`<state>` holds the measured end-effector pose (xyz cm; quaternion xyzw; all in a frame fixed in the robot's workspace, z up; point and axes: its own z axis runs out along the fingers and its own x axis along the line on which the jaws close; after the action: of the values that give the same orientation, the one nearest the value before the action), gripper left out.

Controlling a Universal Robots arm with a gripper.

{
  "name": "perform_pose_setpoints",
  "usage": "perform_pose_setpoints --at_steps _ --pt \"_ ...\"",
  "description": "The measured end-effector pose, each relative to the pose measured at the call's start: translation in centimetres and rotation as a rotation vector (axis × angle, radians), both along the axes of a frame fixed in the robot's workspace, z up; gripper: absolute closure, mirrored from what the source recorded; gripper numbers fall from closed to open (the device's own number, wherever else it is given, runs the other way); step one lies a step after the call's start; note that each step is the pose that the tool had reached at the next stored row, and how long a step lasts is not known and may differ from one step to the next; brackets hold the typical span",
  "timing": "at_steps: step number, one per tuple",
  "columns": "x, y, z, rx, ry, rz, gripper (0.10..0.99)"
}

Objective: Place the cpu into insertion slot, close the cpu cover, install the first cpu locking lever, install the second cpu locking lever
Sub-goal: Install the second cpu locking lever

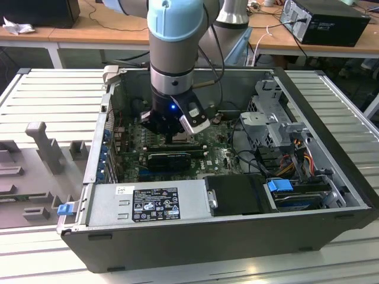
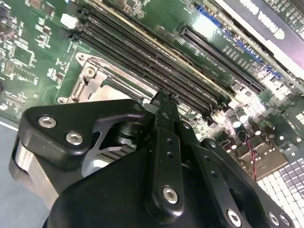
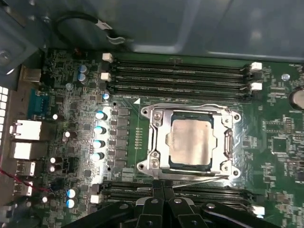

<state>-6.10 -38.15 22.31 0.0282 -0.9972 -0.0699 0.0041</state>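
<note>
Cpu (image 3: 191, 142) seated under cpu cover (image 3: 227, 142), claw (image 3: 163, 186) beside rim

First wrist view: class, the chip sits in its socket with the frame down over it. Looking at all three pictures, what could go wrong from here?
1. The gripper hangs right at the cover's edge beside a thin lever; a small offset might bend it.
2. Memory slots flank the socket closely, so a sideways slip could strike them.
3. If the cpu lies slightly askew, pressing might harm the socket.
</note>
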Motion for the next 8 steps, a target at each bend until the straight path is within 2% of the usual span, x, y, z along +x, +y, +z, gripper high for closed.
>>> perform_pose_setpoints --at_steps 3,4,6,8 --pt "-0.26 -0.19 -0.10 0.021 -0.0001 0.000 0.980" --pt "-0.35 -0.42 -0.16 0.030 -0.0001 0.000 0.980" --pt "-0.46 -0.82 -0.28 0.042 0.0000 0.000 0.980" --pt "-0.48 -1.07 -0.62 0.048 0.0000 0.000 0.980"
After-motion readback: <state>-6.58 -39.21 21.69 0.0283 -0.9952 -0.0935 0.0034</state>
